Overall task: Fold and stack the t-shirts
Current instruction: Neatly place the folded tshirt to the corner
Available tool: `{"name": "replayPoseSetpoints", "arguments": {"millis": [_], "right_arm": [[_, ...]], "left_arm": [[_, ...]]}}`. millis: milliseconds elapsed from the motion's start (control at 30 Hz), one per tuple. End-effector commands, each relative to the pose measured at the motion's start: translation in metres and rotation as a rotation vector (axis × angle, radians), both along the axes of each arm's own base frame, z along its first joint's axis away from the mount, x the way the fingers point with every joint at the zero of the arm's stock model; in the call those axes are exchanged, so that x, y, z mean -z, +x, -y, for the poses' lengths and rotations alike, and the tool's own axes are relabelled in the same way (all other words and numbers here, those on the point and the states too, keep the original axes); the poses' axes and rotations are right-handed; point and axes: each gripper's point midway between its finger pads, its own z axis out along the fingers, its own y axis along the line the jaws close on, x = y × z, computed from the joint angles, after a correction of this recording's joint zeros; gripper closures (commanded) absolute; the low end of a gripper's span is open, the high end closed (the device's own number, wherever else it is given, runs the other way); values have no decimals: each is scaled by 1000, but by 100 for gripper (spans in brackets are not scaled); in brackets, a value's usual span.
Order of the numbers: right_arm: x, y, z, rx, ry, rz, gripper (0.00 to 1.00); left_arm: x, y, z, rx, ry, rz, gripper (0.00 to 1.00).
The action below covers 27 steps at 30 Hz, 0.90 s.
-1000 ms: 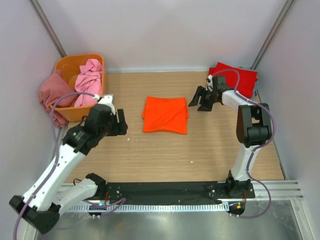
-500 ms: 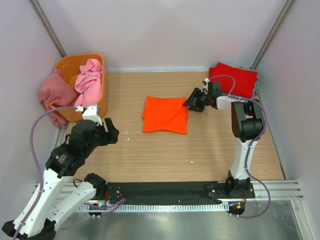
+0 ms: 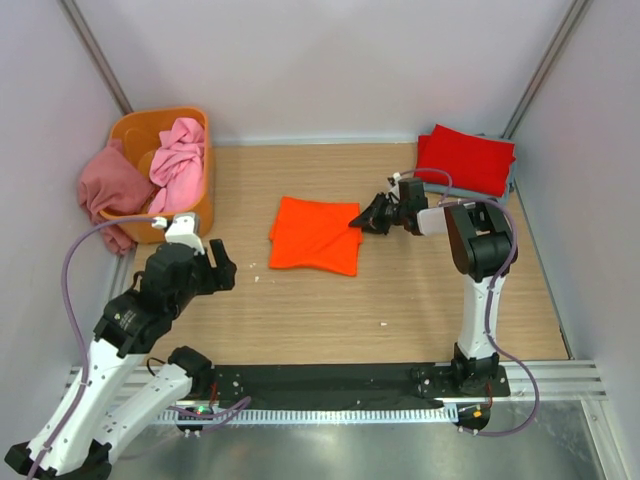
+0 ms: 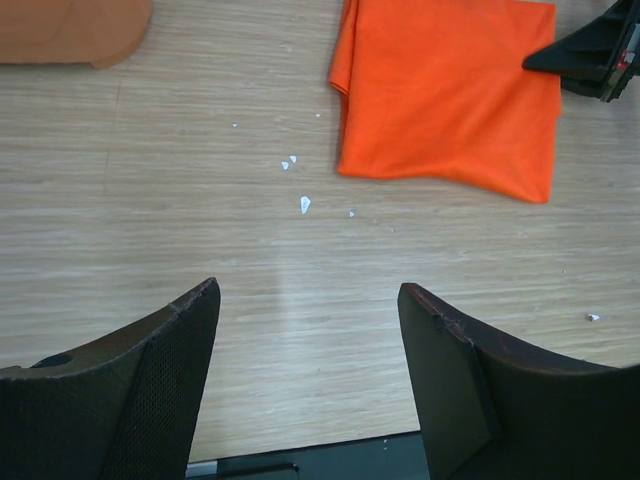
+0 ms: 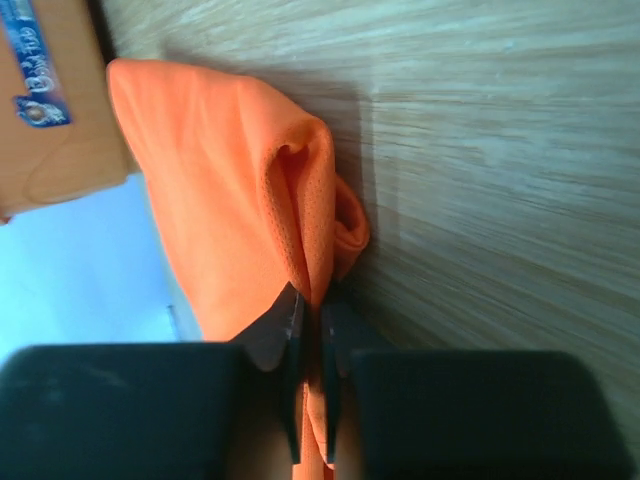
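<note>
A folded bright orange t-shirt [image 3: 315, 235] lies mid-table, also seen in the left wrist view [image 4: 450, 95] and close up in the right wrist view [image 5: 230, 190]. My right gripper [image 3: 368, 218] is shut on its right edge, the cloth pinched between the jaws [image 5: 312, 310]. A folded red t-shirt [image 3: 465, 160] rests at the back right corner. A light pink t-shirt [image 3: 178, 160] hangs in the orange tub [image 3: 130, 128], and a dusty rose t-shirt [image 3: 108, 190] drapes over its left side. My left gripper [image 3: 215, 262] hovers open over bare wood left of the orange shirt, nothing between its fingers [image 4: 310, 370].
Grey walls close in the table on three sides. Small white crumbs [image 4: 295, 185] dot the wood near the orange shirt. A black base rail [image 3: 330, 385] runs along the near edge.
My right gripper moved left from near the red shirt and shut on the orange shirt's edge, pushing the shirt left. My left arm drew back toward the near left.
</note>
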Motion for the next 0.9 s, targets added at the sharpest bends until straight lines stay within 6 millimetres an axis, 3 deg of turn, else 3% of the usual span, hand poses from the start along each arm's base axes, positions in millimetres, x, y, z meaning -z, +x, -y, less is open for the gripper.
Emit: {"name": "replayPoseSetpoints", "arguments": {"millis": [0,67,233,267,333,367,400,433,600,633,867], "right_arm": [[-5,-9,-19,-21,170,-31,93],[-11,-8,-26,-35,222,1,99],[-39,1,-30,-32,244,17,99],[-51,15,-29,-31,209,78,99],[-59,18,-23,-19,130,58,99],[-75,34,-20,-16,78,132,99],[-74,33,-15,-8,32,96,99],[-89,45,-15,-3,15,133,99],[-100,68,13,40,-82,123,99],[-112,76,16,47,-87,147,99],[-142,100,51,88,-183,192,99]], "left_arm": [[-8,4,-1,-15,-9,46,26],[-9,4,-2,-18,-13,54,26],[-9,3,-5,-27,-15,65,24],[-10,3,-5,-27,-19,69,24],[-10,3,-6,-32,-20,73,23],[-10,2,-6,-35,-18,73,23],[-11,2,-7,-37,-21,76,23],[-10,2,-7,-38,-19,75,23],[-10,2,-9,-48,-18,79,22],[-10,2,-9,-48,-19,80,21],[-10,2,-9,-50,-19,79,21]]}}
